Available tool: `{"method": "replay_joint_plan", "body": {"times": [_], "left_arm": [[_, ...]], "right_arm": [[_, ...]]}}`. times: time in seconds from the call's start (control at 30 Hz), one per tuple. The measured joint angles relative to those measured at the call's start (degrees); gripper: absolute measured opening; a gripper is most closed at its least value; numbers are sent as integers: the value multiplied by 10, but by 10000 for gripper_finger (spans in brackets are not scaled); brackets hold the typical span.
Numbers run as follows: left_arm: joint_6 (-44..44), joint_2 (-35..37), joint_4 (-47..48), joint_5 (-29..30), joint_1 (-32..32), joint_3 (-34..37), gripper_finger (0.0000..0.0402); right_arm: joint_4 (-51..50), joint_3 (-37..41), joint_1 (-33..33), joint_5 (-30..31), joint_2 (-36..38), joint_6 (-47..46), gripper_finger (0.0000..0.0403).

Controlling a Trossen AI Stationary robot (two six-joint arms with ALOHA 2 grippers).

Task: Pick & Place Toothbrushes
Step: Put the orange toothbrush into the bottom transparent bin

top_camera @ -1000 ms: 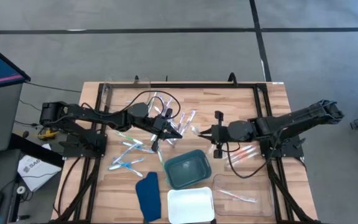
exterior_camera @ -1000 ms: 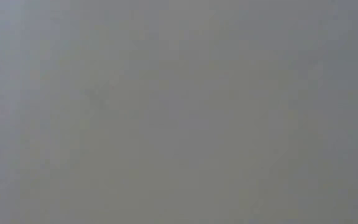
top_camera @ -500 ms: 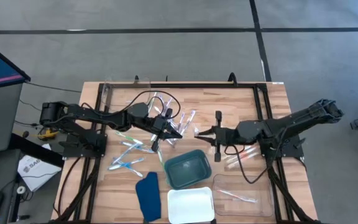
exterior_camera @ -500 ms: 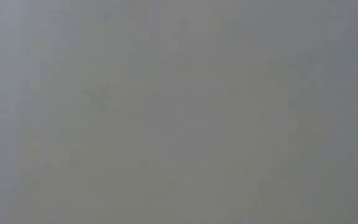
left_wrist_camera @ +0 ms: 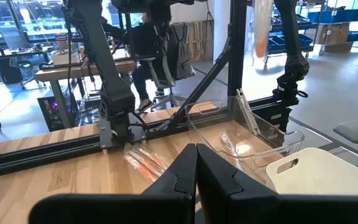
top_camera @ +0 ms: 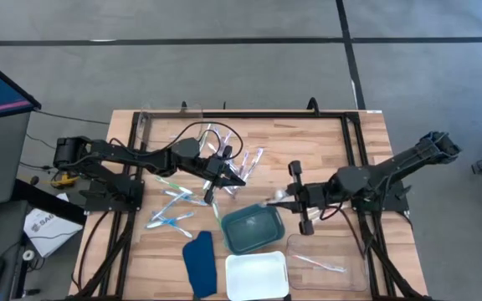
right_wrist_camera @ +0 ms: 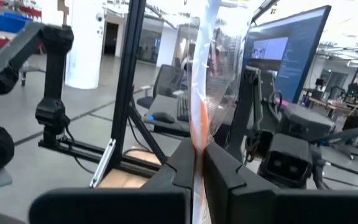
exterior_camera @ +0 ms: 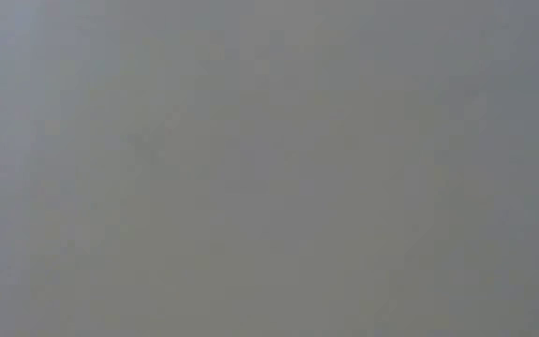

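Over the near right part of the tabletop, the right pincer is hanging high above the table, in line with the far right rim of the teal tray only as seen from above, its jaws closed on a wrapped toothbrush with an orange section, which is standing up between the two dark fingers in the right wrist view and is showing as a pale sliver at the fingertips from above. The grip is appearing narrow and set low on the wrapper, so the risk, as judged, is that the toothbrush is going to pivot or slip if the arm swings, or land across the tray rim instead of inside if it is released from this height. The left pincer is waiting over the middle of the tabletop, jaws shut and holding nothing visible, well above the loose toothbrushes lying scattered there; a level sweep of that arm is likely to pass over them. More toothbrushes are lying in the clear tray at the near right. The white tray and the dark blue cloth are lying along the near edge. The low view is showing only grey.
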State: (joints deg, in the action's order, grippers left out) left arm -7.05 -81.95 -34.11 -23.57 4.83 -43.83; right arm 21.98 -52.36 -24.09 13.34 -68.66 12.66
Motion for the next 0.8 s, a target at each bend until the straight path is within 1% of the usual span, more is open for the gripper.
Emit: {"method": "replay_joint_plan", "body": {"times": [0.17,0.23,0.37,0.43,0.63,0.7,0.8], "left_arm": [[-5,0,-27,-10,-26,0,3],[-22,0,-42,-23,-45,0,3],[-60,0,-69,-24,-84,0,3],[-76,0,-84,-14,-100,0,3],[-77,0,-160,57,-117,0,5],[-77,0,-190,67,-117,0,12],[-77,0,-220,67,-117,-3,34]], "right_arm": [[5,0,-7,0,0,9,8],[5,0,-7,0,0,10,8],[-3,0,-6,0,0,10,8],[-5,0,-6,0,0,10,8],[-5,0,-6,0,0,14,8],[-5,0,-5,0,0,14,8],[-5,0,-5,0,0,15,8]]}}
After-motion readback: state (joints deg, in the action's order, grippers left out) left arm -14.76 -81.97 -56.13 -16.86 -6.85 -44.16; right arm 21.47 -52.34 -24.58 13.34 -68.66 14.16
